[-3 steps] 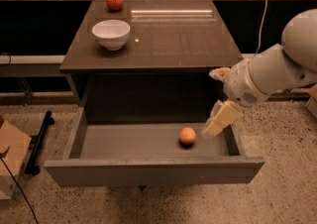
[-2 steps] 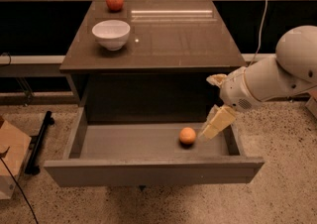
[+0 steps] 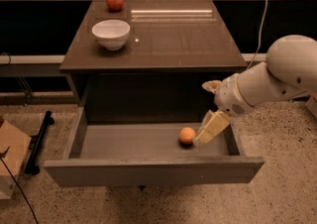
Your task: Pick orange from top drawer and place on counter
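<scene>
The orange lies on the floor of the open top drawer, towards its right end. My gripper reaches down into the drawer from the right and sits right beside the orange, on its right side, close to or touching it. The white arm stretches in from the right edge. The dark brown counter is above the drawer.
A white bowl stands on the counter's left part, and a red apple sits behind it at the back left. A cardboard box and a black bar are on the floor to the left.
My gripper has moved down and left inside the drawer, closing the gap to the orange. The orange has stayed in place.
</scene>
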Controlling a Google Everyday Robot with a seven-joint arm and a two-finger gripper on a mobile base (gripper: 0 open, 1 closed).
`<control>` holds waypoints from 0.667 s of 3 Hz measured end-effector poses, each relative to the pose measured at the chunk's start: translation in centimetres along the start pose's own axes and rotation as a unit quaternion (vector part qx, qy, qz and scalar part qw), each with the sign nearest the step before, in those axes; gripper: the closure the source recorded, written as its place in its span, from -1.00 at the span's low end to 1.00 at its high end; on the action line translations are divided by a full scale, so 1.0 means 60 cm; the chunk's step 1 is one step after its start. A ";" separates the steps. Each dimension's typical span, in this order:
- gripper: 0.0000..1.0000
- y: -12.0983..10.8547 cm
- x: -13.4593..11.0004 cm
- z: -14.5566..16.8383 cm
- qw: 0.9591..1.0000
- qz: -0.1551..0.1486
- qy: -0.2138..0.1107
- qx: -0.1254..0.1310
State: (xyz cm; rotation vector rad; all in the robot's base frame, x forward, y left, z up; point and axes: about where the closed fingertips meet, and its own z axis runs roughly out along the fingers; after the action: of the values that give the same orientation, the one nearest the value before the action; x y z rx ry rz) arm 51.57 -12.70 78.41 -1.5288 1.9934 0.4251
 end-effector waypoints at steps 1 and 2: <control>-1.00 0.001 0.014 0.045 1.000 0.015 -0.017 -0.013; -1.00 -0.015 0.031 0.091 0.998 0.043 -0.050 -0.018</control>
State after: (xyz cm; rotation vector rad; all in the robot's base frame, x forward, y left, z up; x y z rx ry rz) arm 53.51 -11.23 73.08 -1.4180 1.9894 0.5632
